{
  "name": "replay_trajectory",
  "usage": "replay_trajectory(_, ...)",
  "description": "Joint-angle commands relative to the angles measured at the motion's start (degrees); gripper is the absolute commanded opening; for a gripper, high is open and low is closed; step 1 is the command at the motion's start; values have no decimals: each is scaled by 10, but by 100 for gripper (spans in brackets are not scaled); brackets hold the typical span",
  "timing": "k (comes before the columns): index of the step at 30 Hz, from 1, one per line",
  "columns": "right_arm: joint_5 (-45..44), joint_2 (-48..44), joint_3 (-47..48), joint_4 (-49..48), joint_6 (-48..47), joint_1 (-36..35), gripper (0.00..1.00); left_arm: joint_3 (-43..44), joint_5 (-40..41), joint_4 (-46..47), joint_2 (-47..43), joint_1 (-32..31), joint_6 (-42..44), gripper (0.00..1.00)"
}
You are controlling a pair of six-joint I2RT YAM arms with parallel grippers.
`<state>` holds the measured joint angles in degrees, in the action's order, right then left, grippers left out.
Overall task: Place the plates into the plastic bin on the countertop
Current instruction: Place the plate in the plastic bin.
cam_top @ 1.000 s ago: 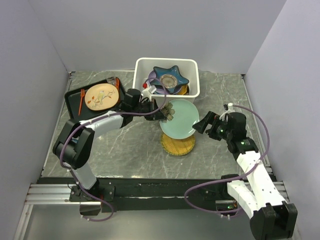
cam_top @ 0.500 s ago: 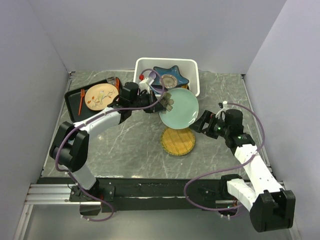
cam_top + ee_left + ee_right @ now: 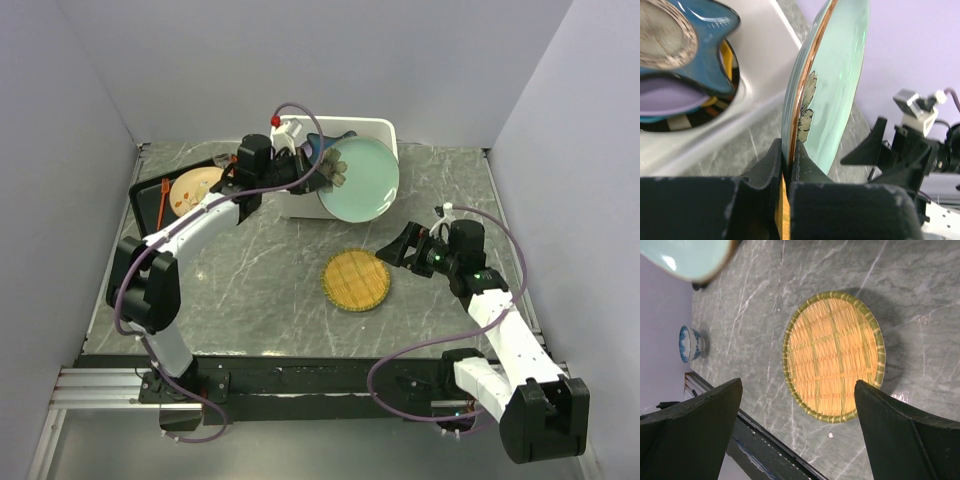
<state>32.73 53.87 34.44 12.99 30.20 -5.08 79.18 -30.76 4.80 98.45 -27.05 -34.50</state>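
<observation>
Nearest the arm bases, the right fingers (image 3: 402,246) are spread wide apart and hold nothing. They hover above the grey marbled surface (image 3: 260,270). Just ahead of them and slightly to their left, a round woven yellow dish (image 3: 356,280) with a green edge lies flat on the surface. The wrist view looks down on it between the two fingertips.

Farther back, the left fingers (image 3: 328,170) are clamped tight on the rim of a pale green plate (image 3: 365,180), at its painted leaf design. The plate is off the surface and is held at a tilt, stretching away to the right of these fingers. From above it overlaps the near right part of the white plastic bin (image 3: 360,121). Directly beyond the left fingers, inside the bin, a navy star-shaped plate (image 3: 675,45) sits on top of other stacked dishes.

Well to the left of the left fingers, a black tray (image 3: 150,200) carries a beige plate (image 3: 190,190).
</observation>
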Motion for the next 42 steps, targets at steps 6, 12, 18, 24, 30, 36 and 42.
replay_trajectory(6,6,-32,-38,-21,7,4,100,105,-22,70,40,29,-21,1)
replay_trajectory(12,-2,-56,-59,-25,14,3,100,150,-7,72,70,40,-34,1)
replay_trajectory(18,-4,-47,-60,-27,8,3,100,199,-17,79,116,58,-83,1)
replay_trajectory(24,2,-30,-55,-41,10,3,100,241,-27,83,160,77,-122,1)
replay_trajectory(30,3,-19,-54,-46,8,4,100,271,-25,79,191,89,-134,1)
replay_trajectory(36,1,-15,-60,-50,11,3,100,308,-22,50,233,101,-144,1)
replay_trajectory(42,1,-12,-63,-53,14,3,100,328,-33,53,263,111,-164,1)
